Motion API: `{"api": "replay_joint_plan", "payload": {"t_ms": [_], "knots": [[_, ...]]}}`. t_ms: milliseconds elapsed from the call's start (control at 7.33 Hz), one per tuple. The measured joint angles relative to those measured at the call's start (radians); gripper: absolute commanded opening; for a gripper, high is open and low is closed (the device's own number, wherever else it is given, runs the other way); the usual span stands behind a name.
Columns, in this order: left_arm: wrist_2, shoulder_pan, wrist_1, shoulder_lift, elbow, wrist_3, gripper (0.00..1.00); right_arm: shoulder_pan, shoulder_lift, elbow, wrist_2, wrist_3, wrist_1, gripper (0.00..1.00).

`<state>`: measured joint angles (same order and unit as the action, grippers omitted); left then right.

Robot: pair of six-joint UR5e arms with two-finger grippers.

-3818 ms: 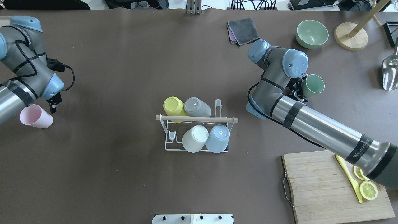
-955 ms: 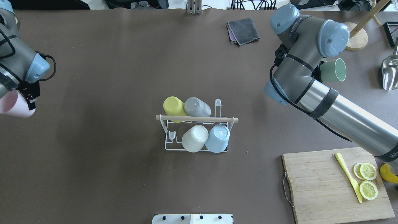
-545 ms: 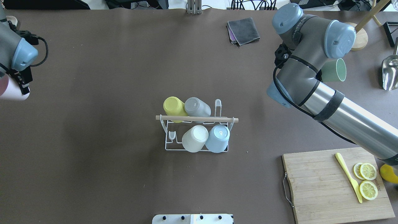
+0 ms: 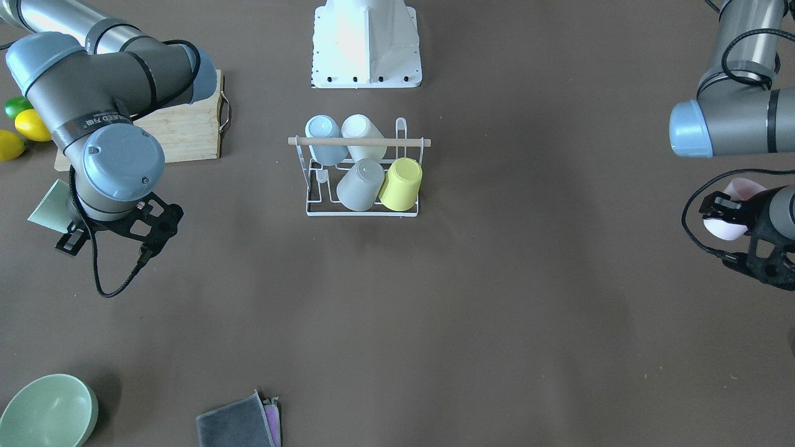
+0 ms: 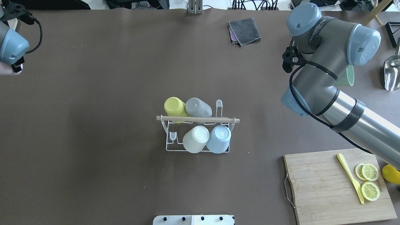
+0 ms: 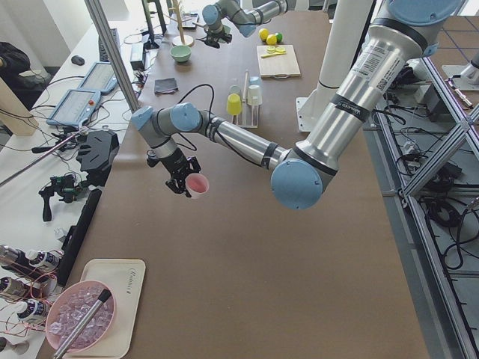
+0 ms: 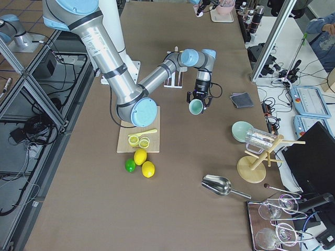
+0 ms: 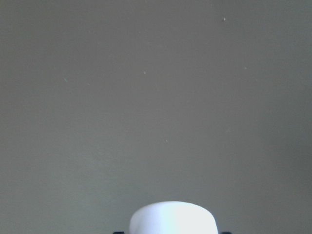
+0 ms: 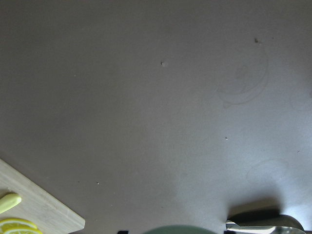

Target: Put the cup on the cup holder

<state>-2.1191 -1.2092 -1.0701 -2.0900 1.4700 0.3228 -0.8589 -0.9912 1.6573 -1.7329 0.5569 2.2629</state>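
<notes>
The cup holder (image 5: 197,120), a white wire rack with a wooden rod on top, stands mid-table and also shows in the front-facing view (image 4: 360,142). Yellow (image 5: 175,107), grey (image 5: 197,107), white (image 5: 196,138) and blue (image 5: 219,138) cups sit upturned on its prongs. Far out at the table's left end, my left gripper (image 4: 722,208) is shut on a pink cup (image 4: 731,214), held above the table (image 6: 197,184). My right gripper (image 7: 198,99) is shut on a green cup (image 7: 196,106), right of the rack; the arm hides most of that cup from overhead (image 5: 347,78).
A cutting board (image 5: 325,187) with lemon slices (image 5: 370,181) and a yellow knife (image 5: 350,175) lies front right. A grey cloth (image 5: 245,29), green bowl (image 4: 46,410) and metal scoop (image 5: 392,73) lie toward the far side and right. The robot base (image 4: 366,43) stands in front of the rack.
The left arm closed on the pink cup, lifted it and carried it far-left, nearly out of the overhead view. The right arm rose and swung right with the green cup.
</notes>
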Motion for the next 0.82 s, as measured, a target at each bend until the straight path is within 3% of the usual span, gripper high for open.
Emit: {"api": "replay_joint_plan", "payload": {"t_ms": [273,545,682,818], "knots": [[0.066,-0.002,-0.193,0.044,0.033,-0.027,0.00,0.000,0.017,0.015,0.005,0.000,0.066,0.00],[0.104,-0.001,-0.519,0.148,0.050,-0.159,0.00,-0.011,0.026,0.033,0.024,0.000,0.063,0.00],[0.107,0.001,-0.668,0.181,0.048,-0.241,0.00,-0.042,-0.027,0.034,0.004,0.020,-0.027,0.00],[0.107,0.004,-0.819,0.196,0.047,-0.324,0.00,-0.090,-0.128,0.012,-0.055,0.064,-0.205,0.00]]}}
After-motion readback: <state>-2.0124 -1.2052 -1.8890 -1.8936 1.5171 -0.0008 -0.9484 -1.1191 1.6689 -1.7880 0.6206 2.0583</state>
